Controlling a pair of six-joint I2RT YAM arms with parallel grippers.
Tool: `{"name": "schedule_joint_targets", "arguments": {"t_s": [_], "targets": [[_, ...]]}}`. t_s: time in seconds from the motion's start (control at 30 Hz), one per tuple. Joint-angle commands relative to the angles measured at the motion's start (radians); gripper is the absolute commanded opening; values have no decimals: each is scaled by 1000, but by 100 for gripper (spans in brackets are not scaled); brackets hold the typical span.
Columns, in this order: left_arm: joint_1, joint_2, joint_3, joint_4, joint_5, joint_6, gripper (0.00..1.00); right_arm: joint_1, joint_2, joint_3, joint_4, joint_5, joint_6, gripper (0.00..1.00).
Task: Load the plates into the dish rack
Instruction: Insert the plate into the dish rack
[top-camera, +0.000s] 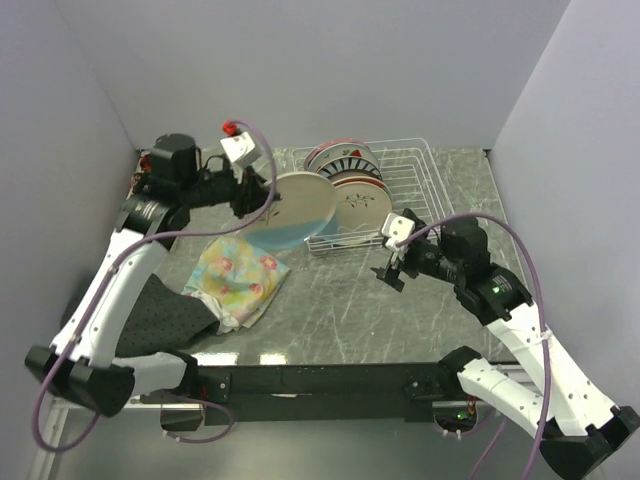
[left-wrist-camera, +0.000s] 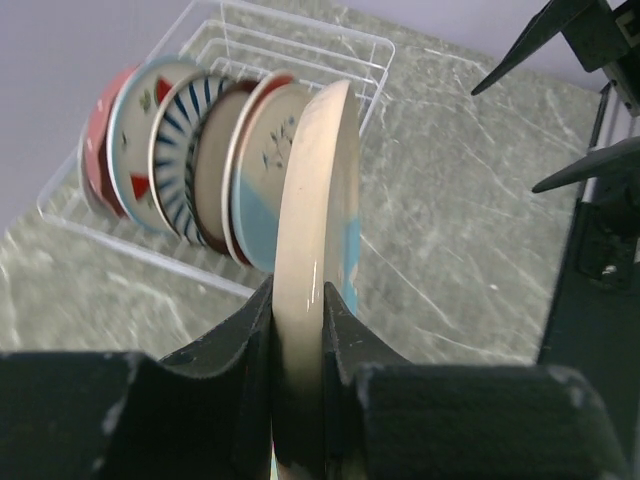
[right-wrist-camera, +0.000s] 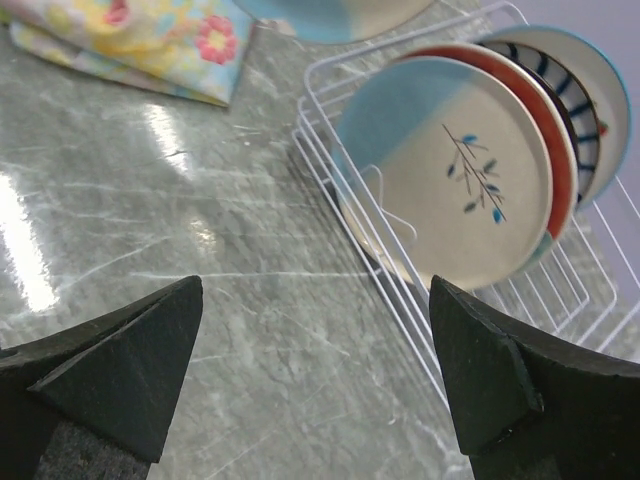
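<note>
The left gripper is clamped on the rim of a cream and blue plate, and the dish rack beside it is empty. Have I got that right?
Not quite. The left gripper is clamped on the rim of the cream and blue plate, but the dish rack is not empty. Several plates already stand on edge in it, as the left wrist view shows.

The 2 arms (top-camera: 105, 290) are showing white shells and black joints. Purple cables (top-camera: 528, 265) are looping along them.
</note>
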Motion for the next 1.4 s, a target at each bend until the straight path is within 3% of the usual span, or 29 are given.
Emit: {"name": "schedule_joint_targets", "arguments": {"t_s": [0.0,0.13,0.37,0.73,1.07,1.37], "targets": [[-62,86,177,107,71,187,1,-36,-25,-3,65,62,62,100],[-142,209,307,32,36,317,1,-79,-36,-4,83,129,79,100],[-203,431,540,-39,-7,371,1,-188,-45,5,65,153,82,100],[-289,562,562,38,-67,339,1,-364,-79,2,16,8,61,100],[-323,659,636,27,-125,340,1,-372,-76,-6,10,-21,50,100],[-321,636,656,55,-110,336,1,-371,-70,-10,8,-24,41,100]]}}
